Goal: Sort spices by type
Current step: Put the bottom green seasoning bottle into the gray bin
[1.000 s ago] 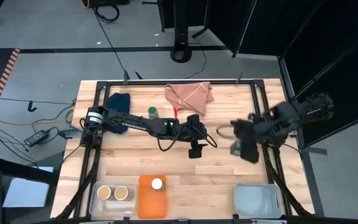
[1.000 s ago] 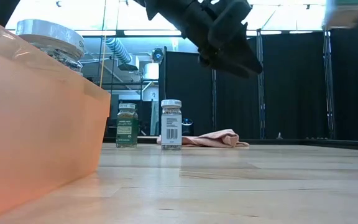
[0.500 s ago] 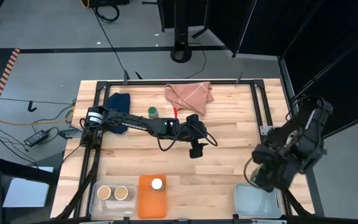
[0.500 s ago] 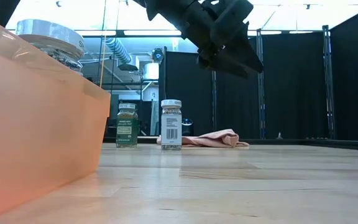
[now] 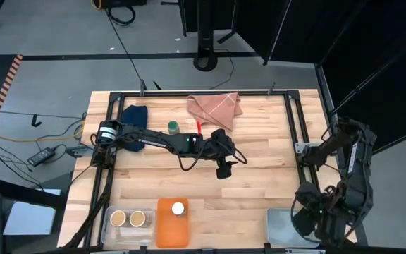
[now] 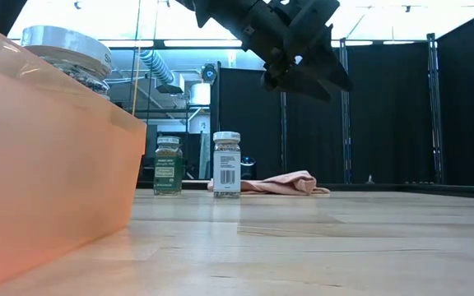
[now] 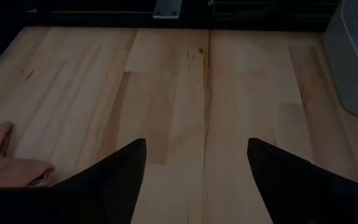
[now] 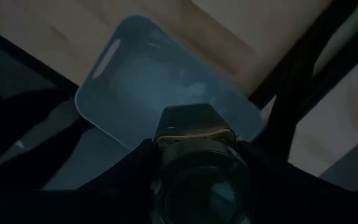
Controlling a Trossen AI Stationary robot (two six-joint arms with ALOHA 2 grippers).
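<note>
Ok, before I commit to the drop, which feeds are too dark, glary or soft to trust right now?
Right wrist view: dim, but the jar held in the right gripper reads above the pale bin. Low view: bright backlight behind, the orange bin soft up close, the far jars sharp. Left wrist view: darker toward its edges, the table clear. High view: even light.

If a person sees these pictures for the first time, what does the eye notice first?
The right gripper, at the table's near right corner, holds a small glass spice jar above the pale blue plastic bin. The left gripper hangs open over the bare middle of the wooden table. At the near left, a white-lidded jar sits in the orange bin.
</note>
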